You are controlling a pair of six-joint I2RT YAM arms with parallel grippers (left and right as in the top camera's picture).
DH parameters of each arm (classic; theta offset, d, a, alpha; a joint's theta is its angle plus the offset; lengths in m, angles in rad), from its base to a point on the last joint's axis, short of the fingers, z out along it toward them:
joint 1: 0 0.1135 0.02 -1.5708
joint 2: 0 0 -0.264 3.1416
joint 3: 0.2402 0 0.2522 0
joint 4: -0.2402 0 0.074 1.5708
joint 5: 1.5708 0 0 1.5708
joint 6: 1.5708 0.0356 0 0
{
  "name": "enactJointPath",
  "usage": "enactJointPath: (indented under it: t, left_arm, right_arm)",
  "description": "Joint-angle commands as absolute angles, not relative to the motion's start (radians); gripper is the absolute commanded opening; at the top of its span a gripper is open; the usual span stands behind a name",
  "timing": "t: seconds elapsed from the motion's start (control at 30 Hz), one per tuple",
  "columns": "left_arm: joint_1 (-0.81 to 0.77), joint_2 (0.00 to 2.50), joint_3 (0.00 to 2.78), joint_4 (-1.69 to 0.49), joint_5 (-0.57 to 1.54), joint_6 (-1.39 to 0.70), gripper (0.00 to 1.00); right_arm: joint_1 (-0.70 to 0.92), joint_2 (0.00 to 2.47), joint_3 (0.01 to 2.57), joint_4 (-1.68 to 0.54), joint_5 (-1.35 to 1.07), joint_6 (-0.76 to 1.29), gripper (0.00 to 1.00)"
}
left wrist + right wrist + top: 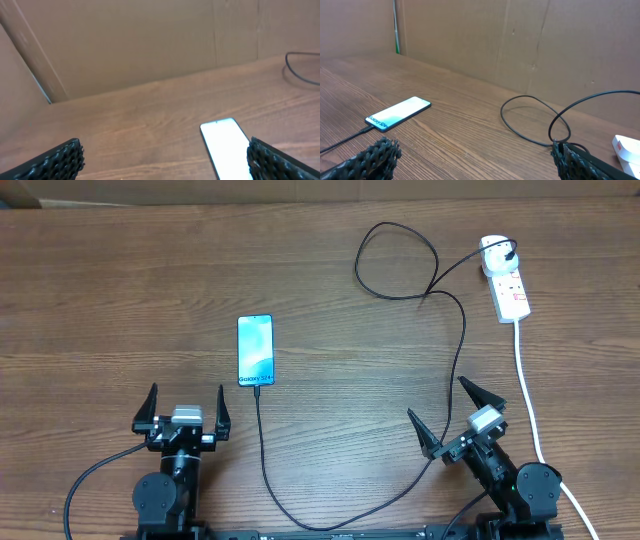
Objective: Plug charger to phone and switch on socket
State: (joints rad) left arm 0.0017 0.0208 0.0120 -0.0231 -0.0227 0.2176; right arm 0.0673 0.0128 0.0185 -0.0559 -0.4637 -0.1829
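- The phone (255, 350) lies flat, screen up, left of centre on the tabletop (90, 300).
- The charger (260, 430) cable's tip meets the phone's near edge; the cable loops round to its white plug on the socket (510, 290), far right.
- The left gripper (187, 400) and right gripper (437, 398) sit near the front edge, jaws wide apart, holding nothing.

The phone (255, 350) is lying flat and face up, screen glowing, left of the desk's centre. The black charger cable (464, 330) is meeting its near end, sweeping along the near edge, and looping up to the white socket strip (510, 292) near the far right corner.
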Motion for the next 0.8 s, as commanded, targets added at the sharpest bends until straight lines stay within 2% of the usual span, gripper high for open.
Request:
enactJointPath:
  t: [0.0, 0.77]
  left_arm:
    - [0.000, 0.003, 0.004, -0.060, -0.033, 0.244, 1.00]
    - [0.000, 0.004, 0.005, -0.075, -0.025, 0.232, 0.99]
  right_arm:
    - [0.075, 0.003, 0.008, -0.054, -0.454, -0.173, 1.00]
    - [0.075, 0.003, 0.008, -0.054, -0.454, -0.173, 1.00]
